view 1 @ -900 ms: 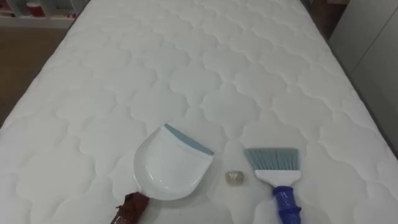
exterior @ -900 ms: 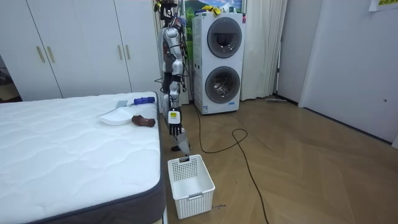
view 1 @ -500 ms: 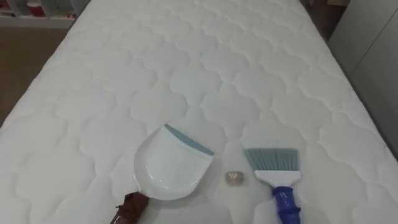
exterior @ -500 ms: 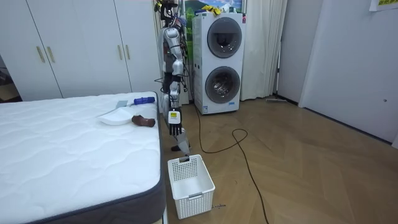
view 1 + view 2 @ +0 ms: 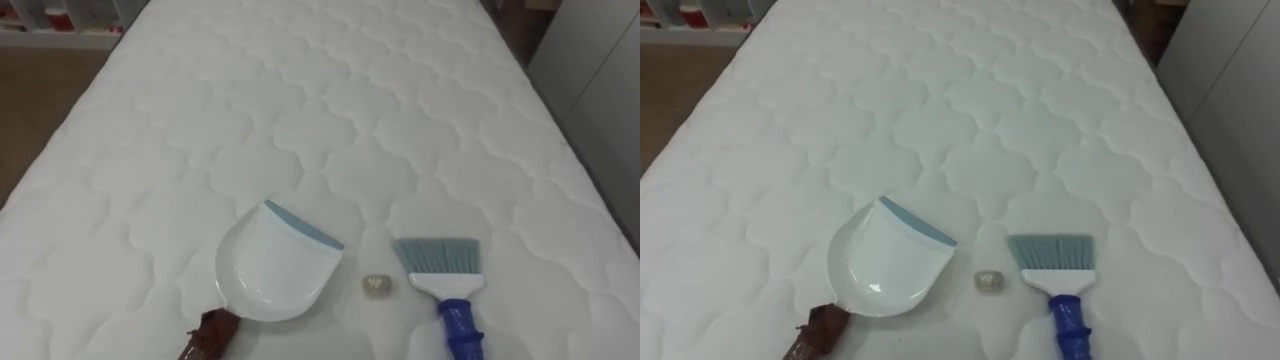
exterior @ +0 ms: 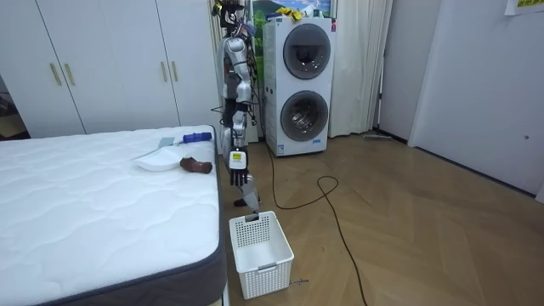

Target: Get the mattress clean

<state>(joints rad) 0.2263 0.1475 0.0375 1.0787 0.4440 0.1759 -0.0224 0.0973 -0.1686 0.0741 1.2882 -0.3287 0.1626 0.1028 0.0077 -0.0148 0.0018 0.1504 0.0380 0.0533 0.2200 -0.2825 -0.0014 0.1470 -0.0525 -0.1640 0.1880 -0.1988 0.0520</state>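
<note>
Bed lies directly before the robot, its white quilted top bare from the middle to the far end. Near the close edge sits a small crumpled scrap, between a white dustpan on its left and a blue-handled brush on its right, touching neither. In the room view the robot stands at the bed's end, its left hand hanging by the mattress corner, fingers loose and straight, holding nothing. A white basket stands on the floor just below.
</note>
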